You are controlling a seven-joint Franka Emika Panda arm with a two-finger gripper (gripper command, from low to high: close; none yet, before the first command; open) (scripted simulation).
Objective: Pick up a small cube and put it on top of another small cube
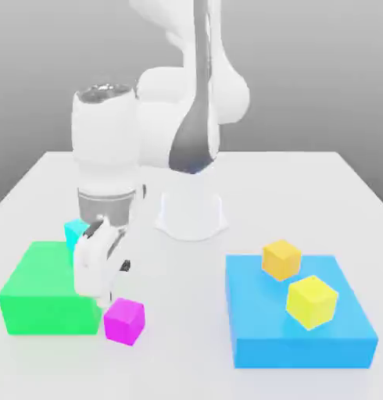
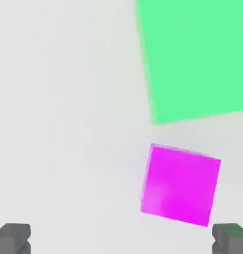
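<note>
On the table [image 1: 187, 258], the big block [image 1: 46, 289] sits at eight o'clock, with one small cube [image 1: 123, 320] just beside its near corner and another cube [image 1: 75, 230] on top of it. At four o'clock lies a flat block [image 1: 300, 332] carrying two cubes, one [image 1: 281, 258] behind the other [image 1: 312, 301].

two cameras: one off the arm, one on the hand

the exterior view looks down at a slant across the table [image 1: 335, 176], facing the arm's base. the hand view looks straight down, close to the tabletop, past both fingertips [image 2: 13, 237]; both views share the magenta cube [image 2: 180, 184] and green block [image 2: 195, 57].
</note>
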